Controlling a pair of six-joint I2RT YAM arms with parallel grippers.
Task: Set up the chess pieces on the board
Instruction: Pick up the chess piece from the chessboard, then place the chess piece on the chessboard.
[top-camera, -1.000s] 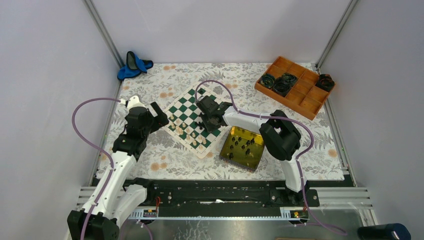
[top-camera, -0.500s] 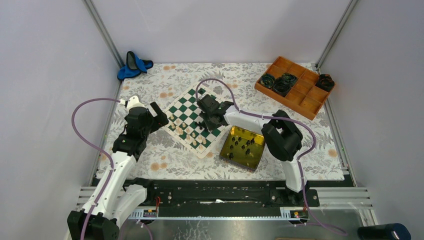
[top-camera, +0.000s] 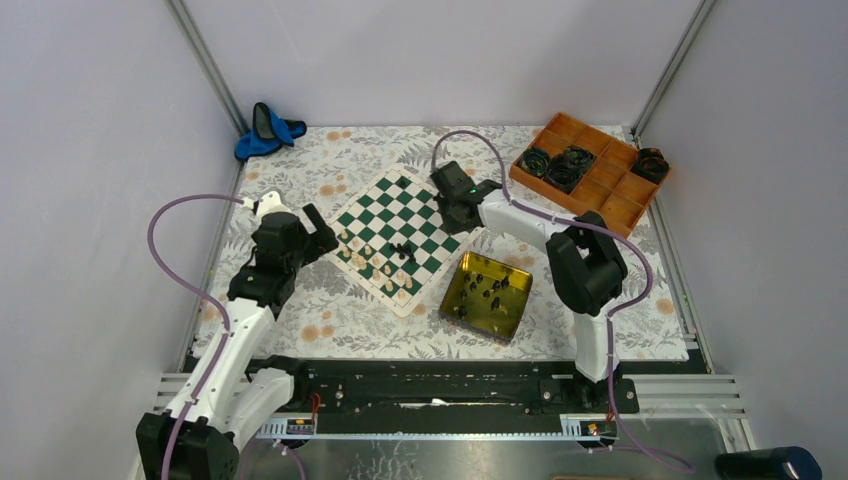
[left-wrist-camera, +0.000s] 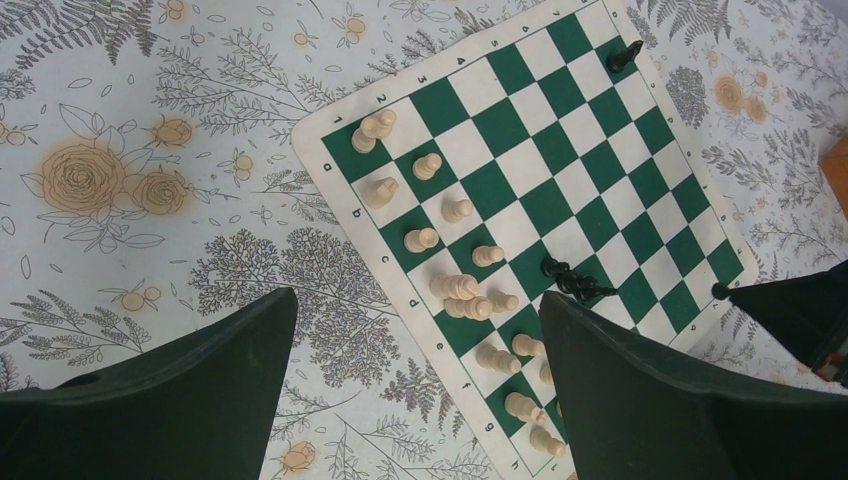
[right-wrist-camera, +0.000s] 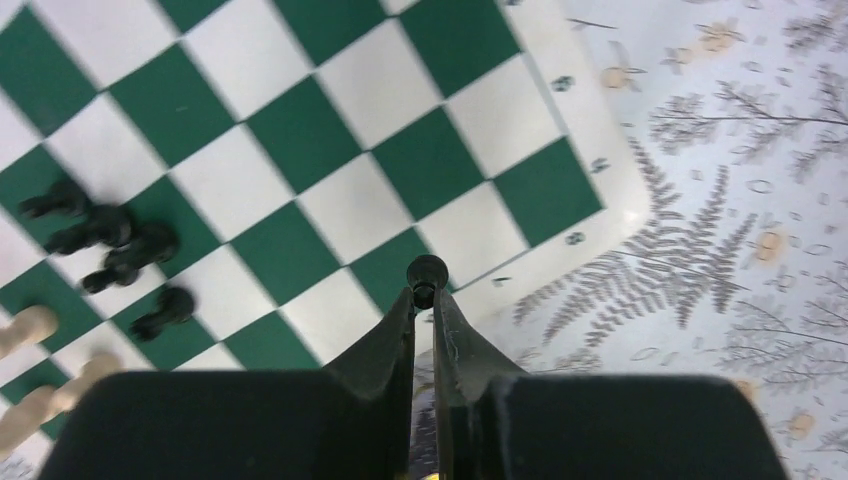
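Observation:
The green and white board (top-camera: 385, 215) lies on the flowered table cloth. Cream-white pieces (top-camera: 372, 262) stand along its near-left side, also in the left wrist view (left-wrist-camera: 450, 250). A few black pieces (top-camera: 400, 248) stand near the board's middle (left-wrist-camera: 575, 282) (right-wrist-camera: 110, 240). One black piece (top-camera: 403, 183) stands at the far corner. My right gripper (top-camera: 450, 212) (right-wrist-camera: 424, 295) is shut on a black pawn (right-wrist-camera: 427, 268), held above the board's right corner. My left gripper (top-camera: 320, 232) (left-wrist-camera: 415, 300) is open and empty, above the board's left edge.
A yellow-gold tin tray (top-camera: 452, 285) with several black pieces stands just right of the board's near corner. An orange compartment tray (top-camera: 572, 200) with black coiled items is at the back right. A blue object (top-camera: 265, 130) lies at the back left corner.
My right gripper has moved from the board's middle toward the back right, to the board's right corner, with the black pawn in it. The left arm has not moved.

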